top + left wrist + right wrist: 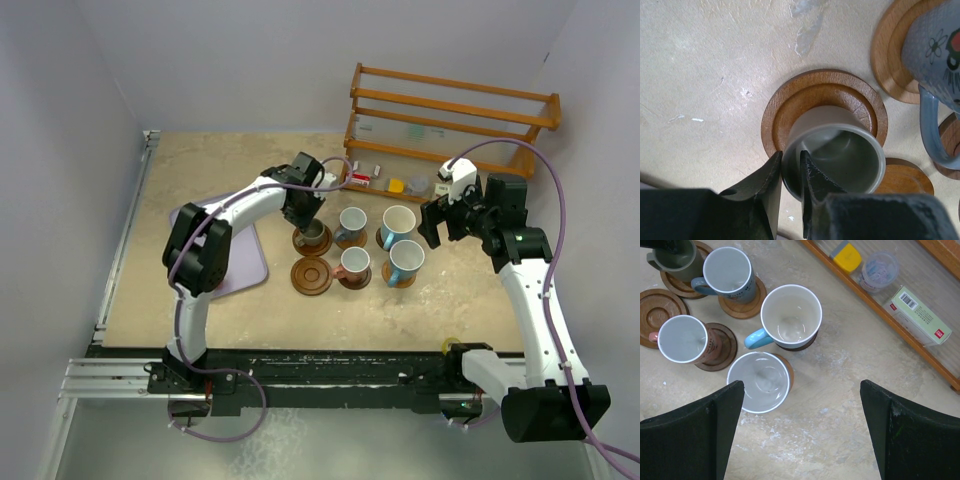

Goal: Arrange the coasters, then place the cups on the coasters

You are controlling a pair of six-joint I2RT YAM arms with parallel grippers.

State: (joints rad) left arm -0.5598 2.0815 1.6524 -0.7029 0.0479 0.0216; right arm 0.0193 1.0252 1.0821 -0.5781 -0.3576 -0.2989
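A grey-green cup (840, 150) stands on a grooved wooden coaster (825, 85) at the back left of the group. My left gripper (790, 157) straddles its near rim, one finger outside and one inside, slightly parted with a thin gap at the inner wall. From above, the left gripper (305, 215) hangs over that cup (314, 235). The pale blue cup (351, 224), pink cup (352, 263) and two larger light-blue and white cups (398, 226) (406, 260) each sit on a coaster. One coaster (311, 276) is bare. The right gripper (800, 390) is open above bare table, right of the cups.
A wooden rack (450, 120) stands along the back right, holding a yellow item (847, 257), a clear tub (879, 271) and a green box (922, 315). The lavender tray (245, 262) lies left of the coasters, under the left arm. White walls close in on both sides.
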